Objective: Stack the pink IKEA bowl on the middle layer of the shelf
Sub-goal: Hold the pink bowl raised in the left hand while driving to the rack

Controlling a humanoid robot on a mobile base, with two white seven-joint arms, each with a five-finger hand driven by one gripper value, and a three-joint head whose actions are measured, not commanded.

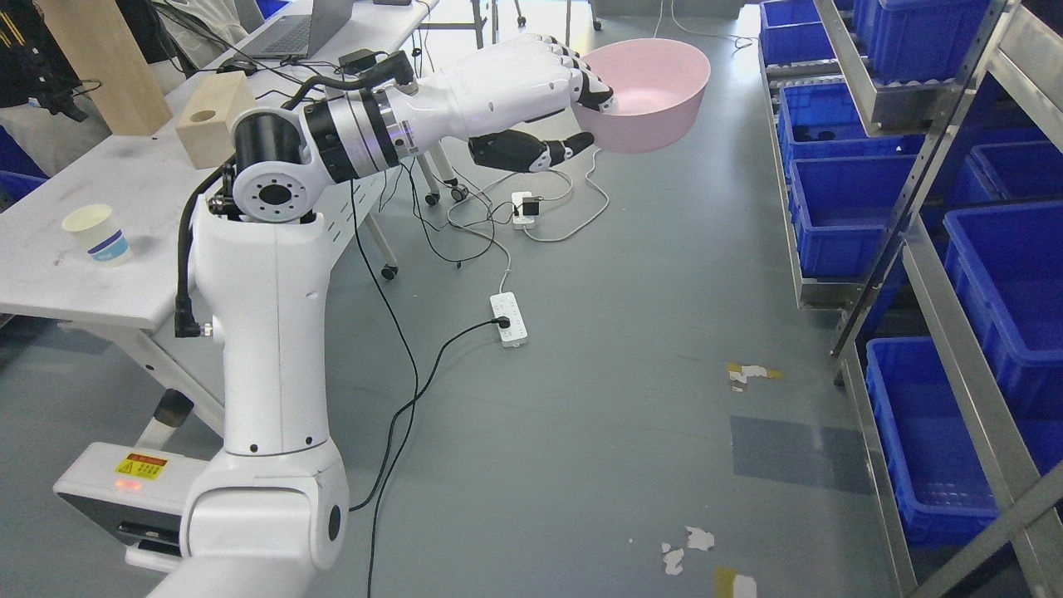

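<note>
Head view, the only one: the left hand (531,100) reaches out from the lower left across the grey floor (598,349), arm stretched nearly level, and its fingers (594,87) are clamped on the near rim of the pink bowl (652,91). The four upper ones hook over the rim into the bowl, while the thumb presses from below against the outer wall. The bowl hangs in the air, high over the floor, mouth tilted a little toward the camera, and touches nothing but the hand. It is well apart from the shelf (922,166) at the right edge, whose sloping metal layers carry blue bins (839,216); no other pink bowl shows there to stack onto (it may lie outside the picture). The right arm is not in view.

The bowl looks like thin moulded plastic: light, stiff enough to hold its shape, smooth and rather slippery. I judge a rim pinch like this one to be the sensible hold, since the walls are too wide to span. Held at one edge only, though, it could pivot or slide out if swung quickly toward the shelf. A fall would likely not break it.

To the left stands a white tabletop (50,257) with a paper cup (97,235) and a wooden block (212,120); cables and a power strip (508,318) lie on the floor beneath the bowl's path.
</note>
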